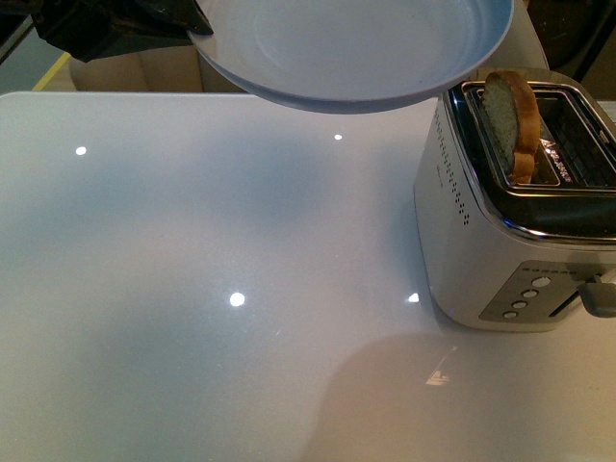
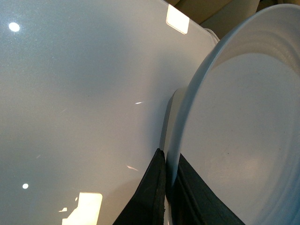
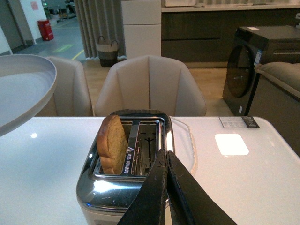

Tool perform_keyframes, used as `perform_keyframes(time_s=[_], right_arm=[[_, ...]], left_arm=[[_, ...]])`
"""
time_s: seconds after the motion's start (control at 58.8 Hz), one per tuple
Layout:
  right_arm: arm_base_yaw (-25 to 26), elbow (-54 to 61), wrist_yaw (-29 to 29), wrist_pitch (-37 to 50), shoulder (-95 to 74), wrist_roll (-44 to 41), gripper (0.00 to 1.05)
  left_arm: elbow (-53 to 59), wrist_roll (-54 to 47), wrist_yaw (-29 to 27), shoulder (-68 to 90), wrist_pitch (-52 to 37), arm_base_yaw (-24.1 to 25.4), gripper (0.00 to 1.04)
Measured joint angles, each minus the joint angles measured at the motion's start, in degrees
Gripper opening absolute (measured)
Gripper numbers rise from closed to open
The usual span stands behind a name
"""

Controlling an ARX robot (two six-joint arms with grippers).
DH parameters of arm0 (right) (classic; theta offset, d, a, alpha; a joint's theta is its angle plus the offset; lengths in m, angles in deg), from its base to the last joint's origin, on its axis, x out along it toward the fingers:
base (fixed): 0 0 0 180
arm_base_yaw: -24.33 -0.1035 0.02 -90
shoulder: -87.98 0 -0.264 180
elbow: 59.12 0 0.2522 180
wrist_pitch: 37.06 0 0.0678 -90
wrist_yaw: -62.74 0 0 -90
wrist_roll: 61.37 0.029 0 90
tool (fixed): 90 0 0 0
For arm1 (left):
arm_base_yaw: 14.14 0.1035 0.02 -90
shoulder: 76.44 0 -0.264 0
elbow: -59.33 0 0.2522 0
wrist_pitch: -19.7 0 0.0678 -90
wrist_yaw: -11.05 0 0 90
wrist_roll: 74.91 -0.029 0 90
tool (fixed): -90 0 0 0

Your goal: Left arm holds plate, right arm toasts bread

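Pinches the rim of the plate [image 2: 243, 131] between the left fingers [image 2: 151, 194], 1 on each face, clamped hard on that edge. Carries the plate clear above the worktop [image 1: 192, 289], hollow side up and roughly level, free edge reaching toward the toaster [image 1: 481, 250]. Looks parked there as a landing spot: close enough for a short transfer, yet off to the side, with both slots unobstructed from above. Keeps the rim clear of the toaster's far corner and only overlaps it in the front view. Shows the right fingers [image 3: 154, 192] pressed together with nothing between them, tips aimed at the toaster's top near the empty slot. Reads as a waiting or pushing posture, not a grasp. Cannot judge their height above the metal, since the front view misses that arm altogether. Finds the bread [image 3: 111, 143] standing on edge in the slot nearer the plate, 1 of 2, the other bare. Rises well proud of the slot, rounded top up, long axis upright. Turns 1 broad face toward the plate and the other toward the empty slot, with the thin crust edge running along the slot, away from the robot. Suggests a slice not sunk for toasting just now; cannot tell from its colour whether it is browned.
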Motion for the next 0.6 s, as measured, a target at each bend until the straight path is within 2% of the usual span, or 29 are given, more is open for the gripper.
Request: perform_keyframes(time_s=[0.289, 0.409, 0.596], right_arm=[[0.0, 0.02, 0.0, -3.96, 3.96, 0.0, 0.02], [0.0, -0.02, 0.0, -13.18, 11.43, 0.0, 0.02], [0.0, -0.02, 0.02, -14.03, 13.66, 0.0, 0.02]], left_arm=[[0.0, 0.02, 0.0, 0.0, 0.0, 0.0, 0.03], [0.0, 0.02, 0.0, 0.0, 0.0, 0.0, 0.03], [0.0, 0.02, 0.07, -0.07, 0.0, -0.02, 0.03]])
